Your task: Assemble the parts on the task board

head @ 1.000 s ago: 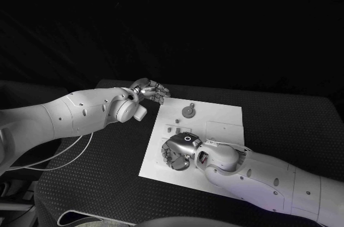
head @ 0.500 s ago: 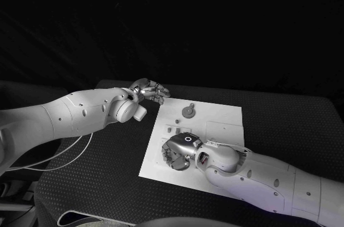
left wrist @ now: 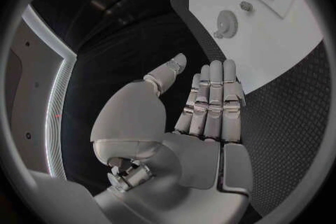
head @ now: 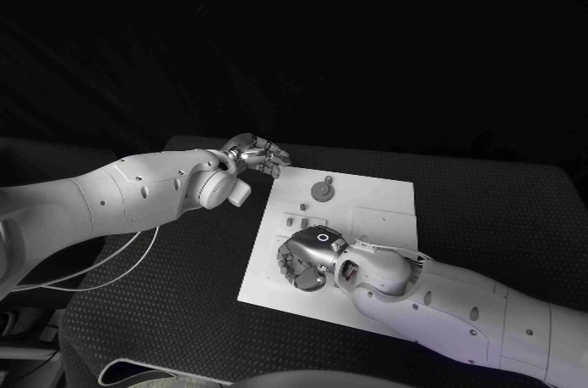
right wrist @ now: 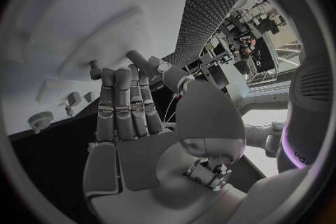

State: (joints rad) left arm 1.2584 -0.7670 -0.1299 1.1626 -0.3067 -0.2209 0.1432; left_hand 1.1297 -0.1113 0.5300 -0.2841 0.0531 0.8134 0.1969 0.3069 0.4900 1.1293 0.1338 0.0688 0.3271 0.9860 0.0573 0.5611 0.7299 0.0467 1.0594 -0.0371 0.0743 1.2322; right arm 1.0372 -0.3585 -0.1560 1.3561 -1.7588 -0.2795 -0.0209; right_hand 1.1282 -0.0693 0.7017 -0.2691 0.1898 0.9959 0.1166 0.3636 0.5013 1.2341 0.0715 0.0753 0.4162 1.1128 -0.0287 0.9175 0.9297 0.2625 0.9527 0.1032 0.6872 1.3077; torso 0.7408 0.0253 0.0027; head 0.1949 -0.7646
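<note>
The white task board (head: 374, 235) lies in the middle of the black table. A grey gear (head: 322, 190) sits on its far part, with small grey parts (head: 298, 207) just nearer. My left hand (head: 257, 156) hovers off the board's far left corner, fingers straight and palm empty (left wrist: 210, 106); the gear (left wrist: 227, 23) and the board (left wrist: 294, 50) lie beyond its fingertips. My right hand (head: 307, 261) is palm down over the board's near left part. Its fingers (right wrist: 122, 101) hang well above the board (right wrist: 84, 17) with tips bent, the thumb close by. Whether they pinch anything is hidden.
The black textured table (head: 160, 295) surrounds the board. A white cable (head: 122, 265) hangs under my left arm. My right forearm (head: 454, 307) covers the board's near right corner. A raised square outline (head: 382, 222) marks the board's right half.
My right hand has shifted very slightly to the right over the board. The left hand has not moved.
</note>
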